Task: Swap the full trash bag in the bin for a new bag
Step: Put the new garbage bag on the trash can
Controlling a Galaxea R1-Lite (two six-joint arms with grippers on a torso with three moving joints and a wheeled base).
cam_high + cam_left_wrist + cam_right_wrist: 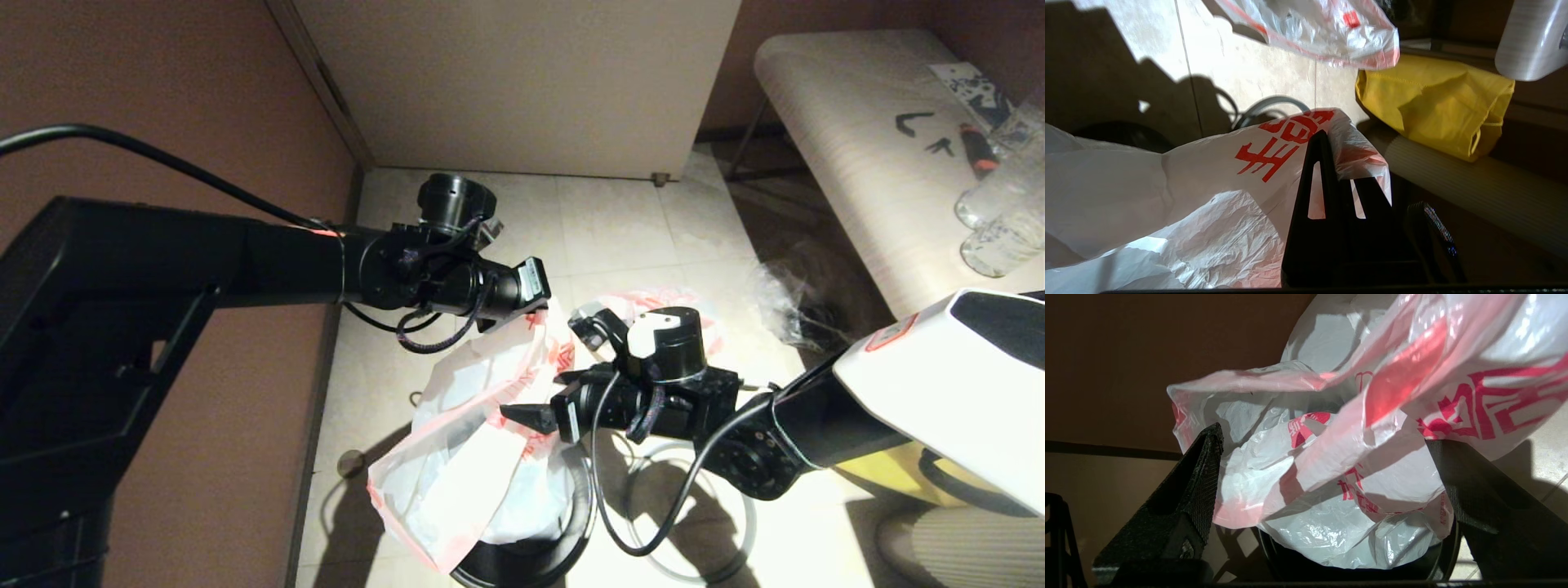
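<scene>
One crumpled translucent white new bag (465,457), red-printed, hangs pinched in the left end effector (1327,143).

- A white cabinet panel (522,82) is standing against the far wall, its foot resting on the pale tiled floor (620,220).
- A reddish-brown wall (163,98) is running along the left side.
- A long cream surface (857,163) is sitting at the right, carrying clear plastic bottles (1000,212) at its near end and a small dark tool with an orange band (976,151).
- A yellow fabric tote (1437,106) is lying crumpled on the floor.
- Clear plastic wrap (788,306) is lying bunched beside the surface's base.
- A grey ring (694,514) is lying flat on the floor.
</scene>
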